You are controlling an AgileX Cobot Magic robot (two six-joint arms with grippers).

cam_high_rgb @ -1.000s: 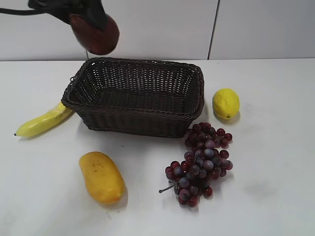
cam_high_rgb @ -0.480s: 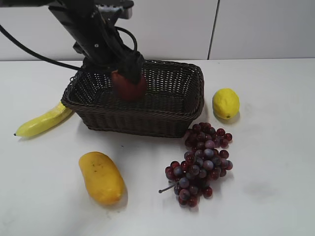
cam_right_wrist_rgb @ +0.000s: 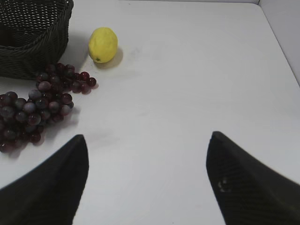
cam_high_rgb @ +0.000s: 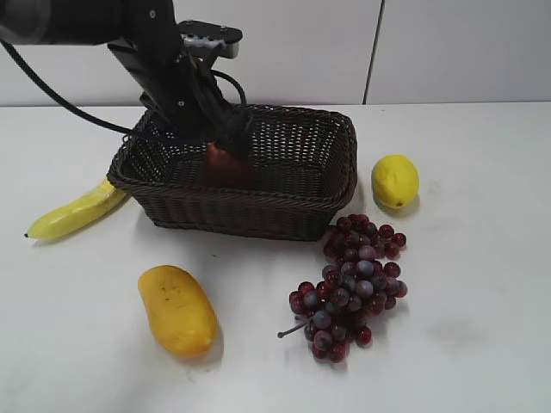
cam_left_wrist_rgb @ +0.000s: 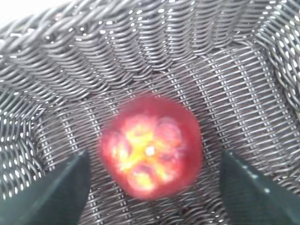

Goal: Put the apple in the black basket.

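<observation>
The dark red apple (cam_high_rgb: 222,163) lies on the floor of the black basket (cam_high_rgb: 258,211), in its left half. In the left wrist view the apple (cam_left_wrist_rgb: 151,145) shows its dimpled, yellow-flecked end, a little blurred, on the woven floor of the basket (cam_left_wrist_rgb: 243,93). My left gripper (cam_high_rgb: 231,136) hangs just above it inside the basket. In its own view the left gripper (cam_left_wrist_rgb: 153,154) is open, with a clear gap between each finger and the apple. My right gripper (cam_right_wrist_rgb: 147,138) is open and empty above bare table, out of the exterior view.
A lemon (cam_high_rgb: 395,181) lies right of the basket and a bunch of dark red grapes (cam_high_rgb: 351,284) in front of it at the right. A mango (cam_high_rgb: 177,310) lies front left. A banana (cam_high_rgb: 77,211) touches the basket's left end.
My left arm came down from above the basket's back left corner into the basket with the apple. The apple now rests on the basket floor and the jaws stand apart from it.
</observation>
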